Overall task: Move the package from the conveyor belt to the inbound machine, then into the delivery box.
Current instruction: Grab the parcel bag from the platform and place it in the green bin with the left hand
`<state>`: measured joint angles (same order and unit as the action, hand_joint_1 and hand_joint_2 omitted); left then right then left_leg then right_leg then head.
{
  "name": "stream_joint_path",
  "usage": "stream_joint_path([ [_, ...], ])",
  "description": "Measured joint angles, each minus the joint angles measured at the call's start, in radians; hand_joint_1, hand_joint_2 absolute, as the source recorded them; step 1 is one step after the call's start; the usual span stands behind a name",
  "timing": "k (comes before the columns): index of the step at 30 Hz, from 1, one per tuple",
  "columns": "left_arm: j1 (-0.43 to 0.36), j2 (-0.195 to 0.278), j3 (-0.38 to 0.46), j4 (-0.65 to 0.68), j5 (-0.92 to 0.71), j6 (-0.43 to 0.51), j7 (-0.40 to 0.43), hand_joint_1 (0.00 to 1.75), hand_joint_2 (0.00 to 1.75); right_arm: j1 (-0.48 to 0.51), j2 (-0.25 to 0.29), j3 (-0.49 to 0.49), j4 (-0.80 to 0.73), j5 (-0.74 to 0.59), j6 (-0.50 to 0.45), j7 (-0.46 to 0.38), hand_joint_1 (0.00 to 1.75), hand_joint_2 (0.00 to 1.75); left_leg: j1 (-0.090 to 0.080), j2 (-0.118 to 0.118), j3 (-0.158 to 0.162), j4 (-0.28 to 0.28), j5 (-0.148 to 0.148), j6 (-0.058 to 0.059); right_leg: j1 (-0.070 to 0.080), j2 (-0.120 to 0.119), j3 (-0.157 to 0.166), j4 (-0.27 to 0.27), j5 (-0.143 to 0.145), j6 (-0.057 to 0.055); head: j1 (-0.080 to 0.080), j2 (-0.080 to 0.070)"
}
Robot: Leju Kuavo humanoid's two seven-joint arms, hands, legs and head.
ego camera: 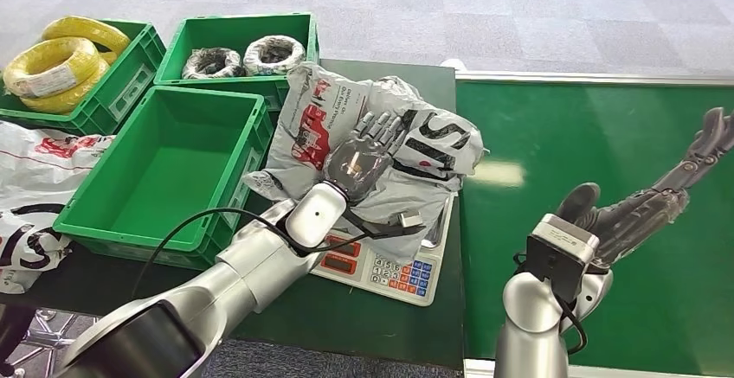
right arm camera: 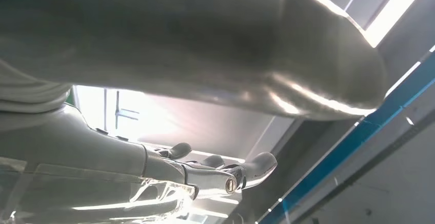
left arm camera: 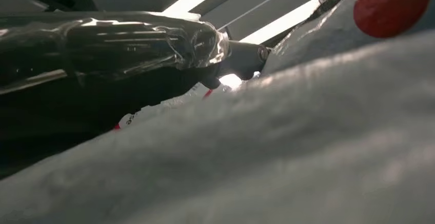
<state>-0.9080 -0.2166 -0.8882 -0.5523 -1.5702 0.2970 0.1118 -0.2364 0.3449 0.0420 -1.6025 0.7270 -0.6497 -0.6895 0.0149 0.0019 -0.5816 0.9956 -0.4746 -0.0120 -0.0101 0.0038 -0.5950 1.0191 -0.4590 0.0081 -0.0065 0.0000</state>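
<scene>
Head view first: we see the grey plastic package, printed with red and black lettering, lying crumpled on the weighing scale, whose keypad and red displays poke out at its near edge. The scale sits on a dark green table. Our left hand rests on top of the package with fingers laid flat and spread over the bag; we cannot tell whether they pinch any of the plastic. To the right, our right hand hovers over the green conveyor belt, fingers stretched out and apart, holding nothing. Left of the scale stands an empty green crate. Farther away, a second crate holds dark wire coils, and a third holds yellow coils. More printed bags lie at the far left.
</scene>
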Motion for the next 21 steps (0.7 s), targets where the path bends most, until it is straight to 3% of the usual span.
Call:
stream_joint_path([
  [2, -0.011, -0.001, -0.032, 0.050, 0.001, -0.006, -0.003, 0.00, 1.75, 0.008, 0.000, 0.004, 0.009, -0.005, 0.000, -0.001, 0.00, 0.00, 0.000, 0.000, 0.000, 0.000, 0.000, 0.000, 0.000, 0.000, 0.000, 0.000, 0.000, 0.000, 0.000, 0.000],
  [6, -0.019, -0.003, -0.078, 0.112, 0.001, -0.021, -0.022, 1.56, 1.75, 0.024, -0.001, 0.008, 0.023, -0.013, 0.000, -0.004, 0.00, 0.00, 0.000, 0.000, 0.000, 0.000, 0.000, 0.000, 0.000, 0.000, 0.001, 0.000, 0.000, 0.000, 0.000, 0.000],
  [11, -0.019, -0.003, -0.101, 0.150, 0.003, -0.013, -0.059, 1.67, 1.75, 0.045, -0.001, 0.010, 0.027, -0.019, 0.000, -0.007, 0.00, 0.00, 0.000, 0.000, 0.000, 0.000, 0.000, 0.000, 0.000, 0.000, 0.001, 0.000, 0.000, 0.000, 0.000, 0.000],
  [21, -0.040, -0.002, -0.099, 0.167, 0.002, 0.010, -0.074, 1.66, 1.75, 0.061, -0.007, 0.016, 0.035, -0.020, 0.000, -0.008, 0.00, 0.00, 0.000, 0.000, 0.001, 0.000, 0.000, 0.000, 0.000, 0.000, 0.001, 0.000, 0.000, 0.000, 0.000, 0.000],
])
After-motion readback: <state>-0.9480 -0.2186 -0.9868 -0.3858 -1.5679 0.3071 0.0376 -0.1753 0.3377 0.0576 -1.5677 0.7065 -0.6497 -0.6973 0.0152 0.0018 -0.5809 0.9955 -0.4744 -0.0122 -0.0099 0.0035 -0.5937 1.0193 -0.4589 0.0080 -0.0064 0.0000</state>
